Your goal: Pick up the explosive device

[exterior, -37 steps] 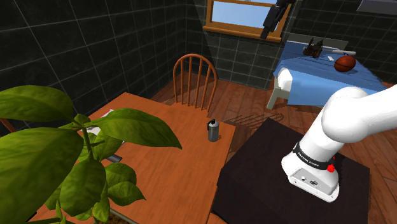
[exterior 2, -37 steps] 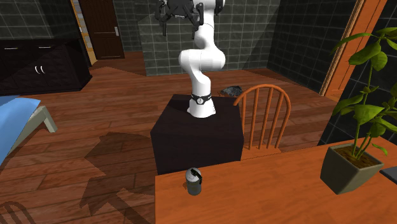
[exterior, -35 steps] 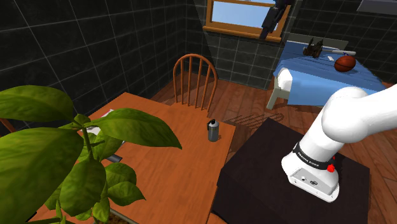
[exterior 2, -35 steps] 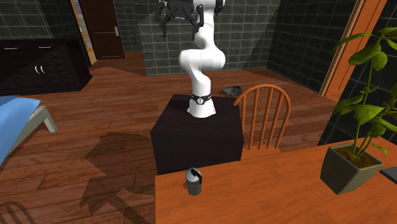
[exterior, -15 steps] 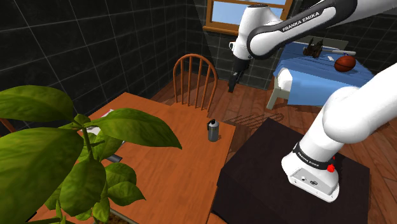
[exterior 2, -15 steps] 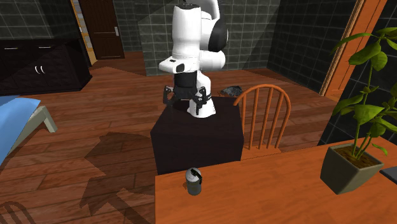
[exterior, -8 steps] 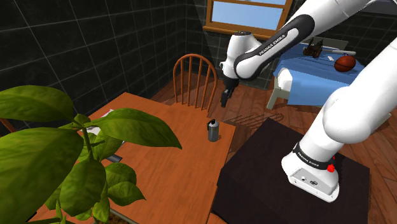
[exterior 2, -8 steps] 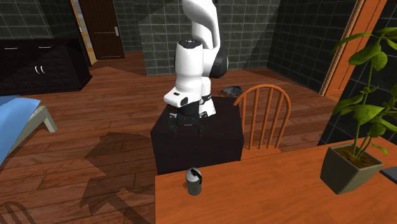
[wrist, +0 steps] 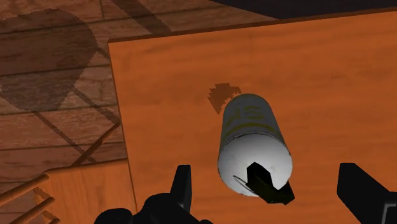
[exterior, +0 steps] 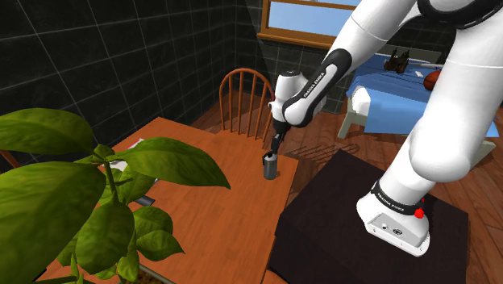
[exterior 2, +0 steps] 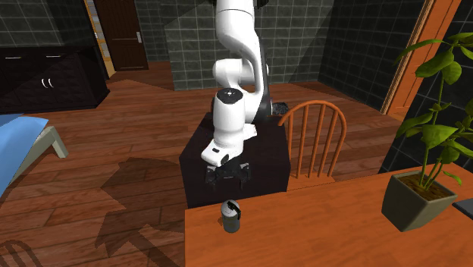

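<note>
We see the grenade (exterior: 270,165), a grey can with a black lever on top, standing upright on the wooden table (exterior: 218,218) near the corner closest to the stand (exterior: 338,218). From the second exterior view, the grenade (exterior 2: 230,216) sits just inside the table's (exterior 2: 326,235) edge. The gripper (exterior: 275,147) hangs directly above it, pointing down, and is apart from it. In the wrist view we find the fingers (wrist: 182,183) spread wide on either side of the grenade (wrist: 253,137), neither one touching it, so the gripper (wrist: 270,186) has hold of nothing. A chair (exterior: 248,101) stands at the table's far edge in the shoulder view, and a leafy plant (exterior: 97,202) crowds that view's left. A blue bed (exterior: 403,97) lies beyond the arm.
</note>
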You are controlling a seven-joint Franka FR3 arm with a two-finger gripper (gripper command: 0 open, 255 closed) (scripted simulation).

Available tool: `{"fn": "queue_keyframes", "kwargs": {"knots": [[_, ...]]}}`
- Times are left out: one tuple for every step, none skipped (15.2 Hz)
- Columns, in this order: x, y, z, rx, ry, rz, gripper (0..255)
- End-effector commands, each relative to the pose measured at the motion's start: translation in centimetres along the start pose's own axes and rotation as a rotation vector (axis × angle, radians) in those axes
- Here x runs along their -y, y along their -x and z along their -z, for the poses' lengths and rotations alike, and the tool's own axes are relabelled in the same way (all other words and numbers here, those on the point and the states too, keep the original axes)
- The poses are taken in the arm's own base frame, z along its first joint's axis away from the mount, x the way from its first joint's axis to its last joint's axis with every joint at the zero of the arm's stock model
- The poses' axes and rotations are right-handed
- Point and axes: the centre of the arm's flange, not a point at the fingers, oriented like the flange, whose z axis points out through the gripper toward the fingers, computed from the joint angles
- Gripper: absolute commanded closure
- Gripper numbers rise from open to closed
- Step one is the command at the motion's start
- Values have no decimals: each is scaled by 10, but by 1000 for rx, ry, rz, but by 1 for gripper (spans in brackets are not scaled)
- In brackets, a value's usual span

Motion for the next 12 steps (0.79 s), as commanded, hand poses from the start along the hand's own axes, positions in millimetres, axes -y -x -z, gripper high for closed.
{"fn": "queue_keyframes", "kwargs": {"knots": [[4, -6, -28, 10, -5, 9, 0], [5, -9, -41, 15, -8, 13, 0], [5, -9, -43, 16, -8, 14, 0], [5, -9, -48, 16, -8, 14, 0], [6, -9, -54, 16, -8, 14, 0], [6, -9, -59, 16, -8, 14, 0], [6, -9, -64, 16, -8, 14, 0], [6, -10, -70, 16, -8, 14, 0], [6, -10, -75, 16, -8, 14, 0], [7, -10, -83, 16, -8, 14, 0], [7, -10, -83, 16, -8, 14, 0], [7, -10, -83, 16, -8, 14, 0]]}}
